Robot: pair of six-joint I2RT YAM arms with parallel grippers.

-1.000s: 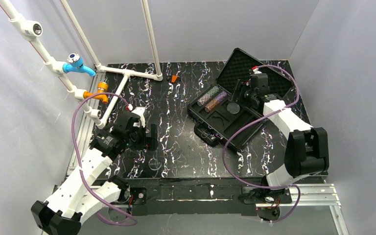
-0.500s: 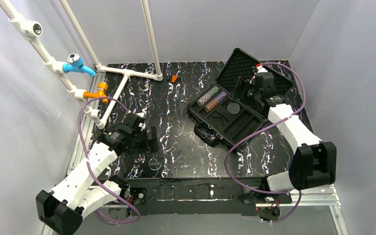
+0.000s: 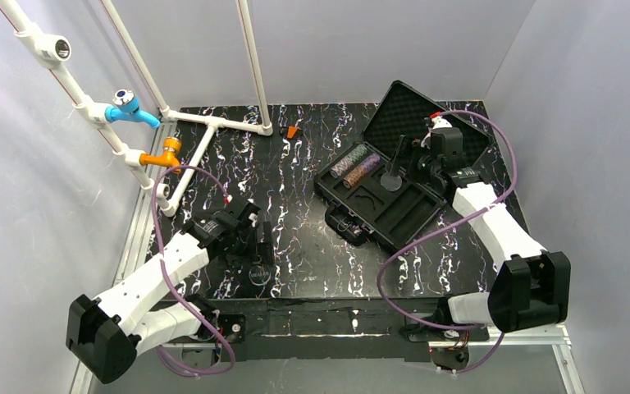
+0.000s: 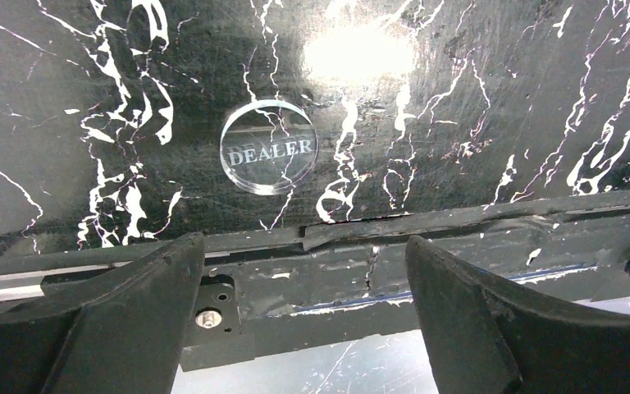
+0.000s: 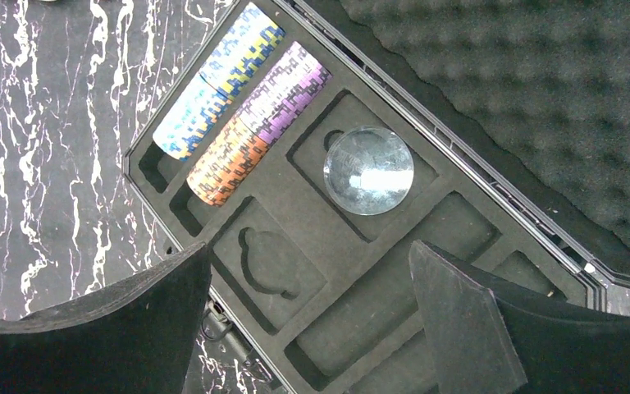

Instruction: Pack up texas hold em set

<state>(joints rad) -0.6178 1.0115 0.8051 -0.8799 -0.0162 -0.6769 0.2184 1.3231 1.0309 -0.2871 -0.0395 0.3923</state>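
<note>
Both arms share one build: the left arm (image 3: 143, 283) and the right arm (image 3: 492, 220) have smooth white shell links joined by blocky black joint housings (image 3: 533, 287). A thin purple cable (image 3: 394, 246) loops loosely along each one, ending by a small white-and-red plug (image 3: 435, 118) near the black wrist (image 3: 447, 144). The fingers (image 4: 123, 324) are matt black, broad wedges with faintly grainy faces.

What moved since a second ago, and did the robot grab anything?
The left pincer slid toward the near table edge, closer to the clear DEALER button; it is open. The right arm swung its elbow outward; the right pincer hangs open over the case. Nothing was grabbed or dropped. The case, chip stacks and clear disc stayed put.
</note>
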